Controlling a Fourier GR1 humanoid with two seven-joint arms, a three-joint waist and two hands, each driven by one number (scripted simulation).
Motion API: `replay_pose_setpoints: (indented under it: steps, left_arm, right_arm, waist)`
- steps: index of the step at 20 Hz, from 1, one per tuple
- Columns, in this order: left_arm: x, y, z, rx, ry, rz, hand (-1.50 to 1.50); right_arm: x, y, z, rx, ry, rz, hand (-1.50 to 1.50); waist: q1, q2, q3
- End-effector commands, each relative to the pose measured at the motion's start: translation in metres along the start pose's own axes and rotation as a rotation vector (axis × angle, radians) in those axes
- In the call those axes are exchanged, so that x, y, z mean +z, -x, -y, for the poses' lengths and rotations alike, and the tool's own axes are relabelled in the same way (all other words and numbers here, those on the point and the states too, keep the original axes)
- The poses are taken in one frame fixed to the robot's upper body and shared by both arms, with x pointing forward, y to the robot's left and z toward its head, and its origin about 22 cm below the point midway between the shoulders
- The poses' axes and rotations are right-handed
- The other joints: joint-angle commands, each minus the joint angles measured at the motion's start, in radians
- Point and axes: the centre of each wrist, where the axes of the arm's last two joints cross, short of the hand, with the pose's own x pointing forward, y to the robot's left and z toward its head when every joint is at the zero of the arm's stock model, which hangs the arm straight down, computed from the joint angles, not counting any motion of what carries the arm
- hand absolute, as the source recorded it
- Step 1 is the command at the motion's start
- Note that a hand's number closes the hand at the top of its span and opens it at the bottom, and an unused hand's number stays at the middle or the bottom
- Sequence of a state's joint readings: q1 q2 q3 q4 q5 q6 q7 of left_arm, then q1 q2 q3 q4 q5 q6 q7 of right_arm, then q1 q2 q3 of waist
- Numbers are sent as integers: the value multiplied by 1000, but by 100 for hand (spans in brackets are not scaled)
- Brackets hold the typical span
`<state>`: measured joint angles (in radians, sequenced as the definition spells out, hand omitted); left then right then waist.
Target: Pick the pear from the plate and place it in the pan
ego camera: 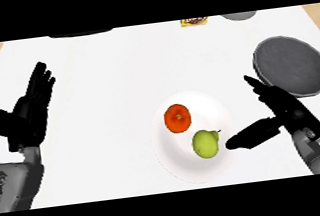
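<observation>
Right robot hand open beside pear, seemingly not touching.

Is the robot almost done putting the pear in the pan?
Not yet. Nothing is finished: the green pear lies on the white plate beside an orange fruit. Happening now: the right hand is open right next to the pear, thumb pointing at it, not holding it. The left hand rests open at the left. Left to do: grab, lift, carry to the grey pan.
</observation>
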<state>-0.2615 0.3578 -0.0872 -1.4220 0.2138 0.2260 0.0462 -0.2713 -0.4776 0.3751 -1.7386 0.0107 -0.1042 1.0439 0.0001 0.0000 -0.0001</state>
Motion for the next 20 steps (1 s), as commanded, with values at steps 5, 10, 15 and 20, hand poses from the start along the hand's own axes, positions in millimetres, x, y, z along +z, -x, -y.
replay_pose_setpoints:
  steps: [5,10,15,20]
  left_arm:
    - [5,7,-3,-2,-13,-10,0]
    - [11,4,-10,0,5,-12,0]
    - [3,12,9,1,-2,3,0]
    - [-7,5,-25,4,-32,7,0]
  right_arm:
    - [-23,-2,-29,59,-100,-44,-150]
    - [-19,6,-34,93,-108,-62,-150]
    - [-32,-13,-40,237,-136,-134,-150]
    - [-34,-2,-56,302,-190,-198,-150]
  waist:
    - [2,0,0]
    - [1,-1,0]
    - [1,1,0]
    - [-2,1,-1]
